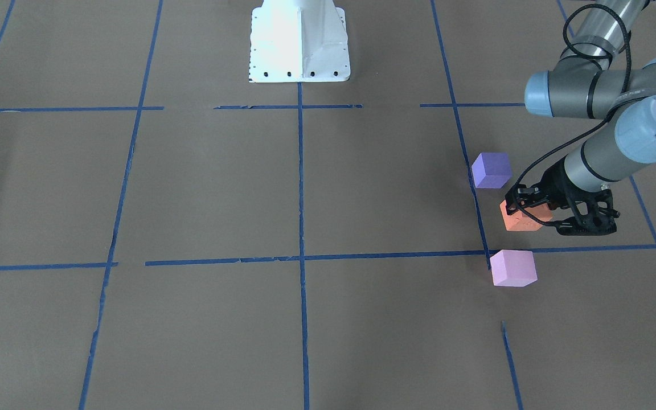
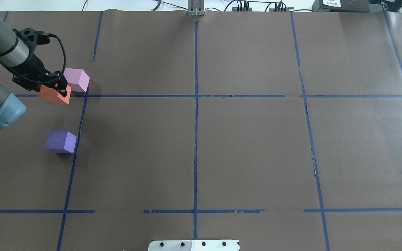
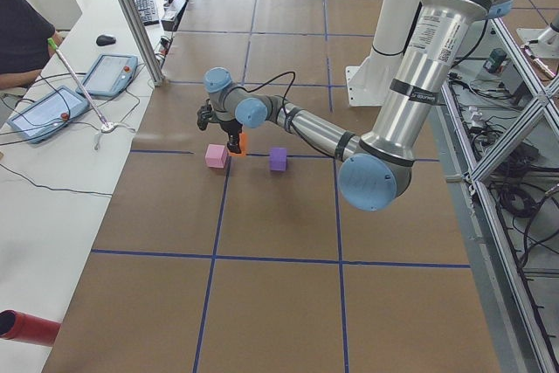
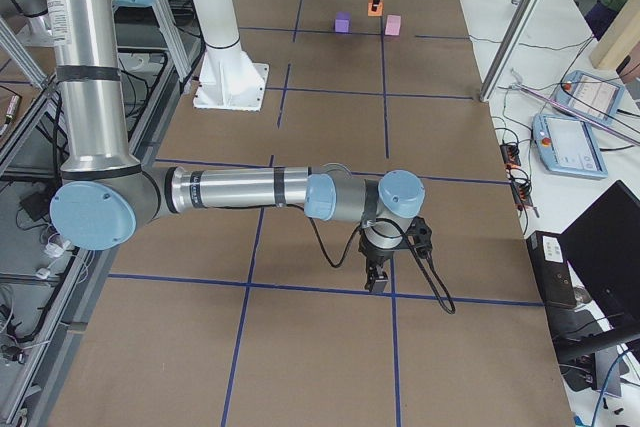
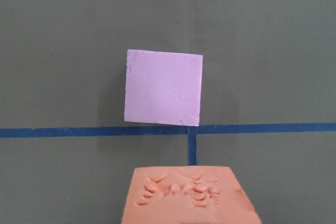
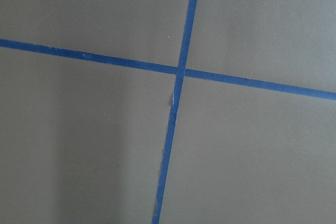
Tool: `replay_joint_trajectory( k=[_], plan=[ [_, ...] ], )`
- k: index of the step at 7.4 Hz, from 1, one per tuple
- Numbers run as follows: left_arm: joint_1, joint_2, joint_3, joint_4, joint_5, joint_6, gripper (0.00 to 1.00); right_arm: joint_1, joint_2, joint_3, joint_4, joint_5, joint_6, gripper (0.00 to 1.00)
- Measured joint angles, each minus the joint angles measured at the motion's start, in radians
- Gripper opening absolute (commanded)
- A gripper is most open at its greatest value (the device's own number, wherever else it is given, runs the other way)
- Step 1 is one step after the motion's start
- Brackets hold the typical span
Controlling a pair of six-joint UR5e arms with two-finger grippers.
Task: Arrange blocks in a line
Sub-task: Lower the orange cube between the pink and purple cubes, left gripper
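Observation:
My left gripper (image 1: 524, 212) is shut on the orange block (image 1: 519, 222), low over the brown table at the robot's far left; it also shows in the overhead view (image 2: 53, 89). The orange block (image 5: 189, 198) fills the bottom of the left wrist view, its top dented. The pale pink block (image 5: 164, 87) lies just beyond it, across a blue tape line (image 5: 79, 132); it also shows in the overhead view (image 2: 77, 79). The dark purple block (image 2: 61, 141) sits apart, nearer the robot. My right gripper (image 4: 378, 282) hangs low over a tape crossing far away; whether it is open, I cannot tell.
Blue tape lines (image 2: 195, 96) divide the brown table into squares. The white robot base (image 1: 299, 40) stands at the table's middle edge. Tablets and cables (image 3: 52, 107) lie on the white bench beside the table, where a person sits.

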Motion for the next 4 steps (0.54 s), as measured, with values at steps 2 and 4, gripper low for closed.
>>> replay_joint_trajectory(
  k=[2,4],
  plan=[
    [0.013,0.008,0.021,-0.003,0.004,0.006,0.54,0.0,0.0,0.0,0.0,0.0,0.0,1.0],
    [0.034,0.009,0.052,-0.007,0.006,0.008,0.56,0.0,0.0,0.0,0.0,0.0,0.0,1.0]
  ],
)
